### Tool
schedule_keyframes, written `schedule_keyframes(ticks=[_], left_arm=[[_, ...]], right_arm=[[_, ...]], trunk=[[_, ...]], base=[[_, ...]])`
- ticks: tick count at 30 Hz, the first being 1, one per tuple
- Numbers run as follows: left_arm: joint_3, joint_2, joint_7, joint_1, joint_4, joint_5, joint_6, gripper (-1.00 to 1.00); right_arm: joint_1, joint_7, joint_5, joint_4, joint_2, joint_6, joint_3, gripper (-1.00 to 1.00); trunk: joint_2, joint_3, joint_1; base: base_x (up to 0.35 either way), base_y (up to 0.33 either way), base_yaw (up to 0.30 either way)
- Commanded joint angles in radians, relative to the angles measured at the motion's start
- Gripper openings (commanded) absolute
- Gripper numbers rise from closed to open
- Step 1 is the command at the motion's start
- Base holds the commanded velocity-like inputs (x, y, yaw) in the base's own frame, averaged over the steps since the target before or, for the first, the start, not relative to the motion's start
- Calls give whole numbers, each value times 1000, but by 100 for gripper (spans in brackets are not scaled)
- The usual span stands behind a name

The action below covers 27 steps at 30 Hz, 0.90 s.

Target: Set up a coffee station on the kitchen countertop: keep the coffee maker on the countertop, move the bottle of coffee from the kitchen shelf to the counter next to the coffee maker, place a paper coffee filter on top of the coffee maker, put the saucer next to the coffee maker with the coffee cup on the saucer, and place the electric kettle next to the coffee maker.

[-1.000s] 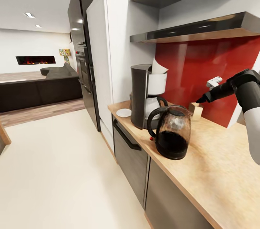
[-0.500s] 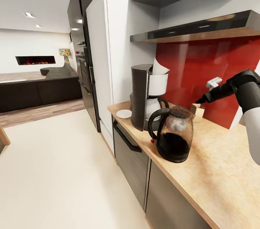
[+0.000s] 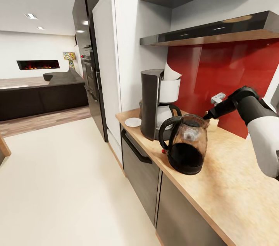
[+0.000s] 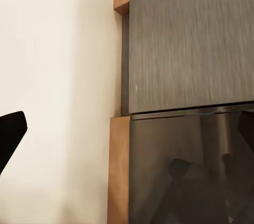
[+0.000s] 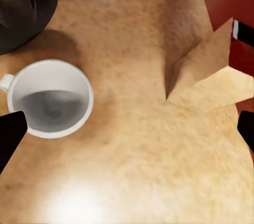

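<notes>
Your right gripper (image 3: 206,115) hangs spread wide above the small white coffee cup (image 5: 50,98), which sits upright on the tan wood-grain countertop (image 3: 232,176). Cup lies just behind the glass-domed electric kettle (image 3: 185,143); tall dark coffee maker (image 3: 150,102) beside that, round white saucer (image 3: 133,122) beyond.

Cut off and hidden parts

The electric kettle (image 5: 21,7) is cropped at the frame corner; the kettle covers the coffee maker's (image 3: 151,102) base.
</notes>
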<state>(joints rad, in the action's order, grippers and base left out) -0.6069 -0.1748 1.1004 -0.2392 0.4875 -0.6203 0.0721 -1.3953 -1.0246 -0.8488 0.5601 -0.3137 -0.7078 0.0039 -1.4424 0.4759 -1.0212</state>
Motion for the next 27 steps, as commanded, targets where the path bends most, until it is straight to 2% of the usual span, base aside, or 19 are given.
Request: schedule_keyframes(ticks=[1, 5, 13, 16, 17, 19, 27], left_arm=[[1, 0, 2, 0, 1, -6, 8, 100], [0, 0, 2, -1, 1, -6, 8, 100], [0, 0, 2, -1, 1, -6, 8, 100], [0, 0, 2, 0, 0, -5, 8, 100], [-1, 0, 2, 0, 0, -5, 8, 100], [-1, 0, 2, -1, 0, -5, 8, 100], [-1, 0, 2, -1, 1, -6, 8, 100]], right_arm=[[-1, 4, -6, -13, 9, 0, 0, 100], [-1, 18, -6, -33, 25, 4, 0, 100], [-1, 30, -6, -41, 35, 6, -2, 100], [-1, 84, -4, -43, 37, 8, -3, 100], [-2, 123, 3, -44, 37, 9, -3, 100], [-1, 147, 13, -44, 37, 9, -3, 100], [-1, 169, 26, -45, 38, 10, -3, 100]], trunk=[[-1, 1, 0], [-1, 1, 0], [-1, 1, 0], [-1, 1, 0], [-1, 1, 0], [-1, 1, 0], [-1, 1, 0]], base=[[0, 0, 0], [0, 0, 0], [0, 0, 0], [0, 0, 0], [0, 0, 0], [0, 0, 0], [23, 0, 0]])
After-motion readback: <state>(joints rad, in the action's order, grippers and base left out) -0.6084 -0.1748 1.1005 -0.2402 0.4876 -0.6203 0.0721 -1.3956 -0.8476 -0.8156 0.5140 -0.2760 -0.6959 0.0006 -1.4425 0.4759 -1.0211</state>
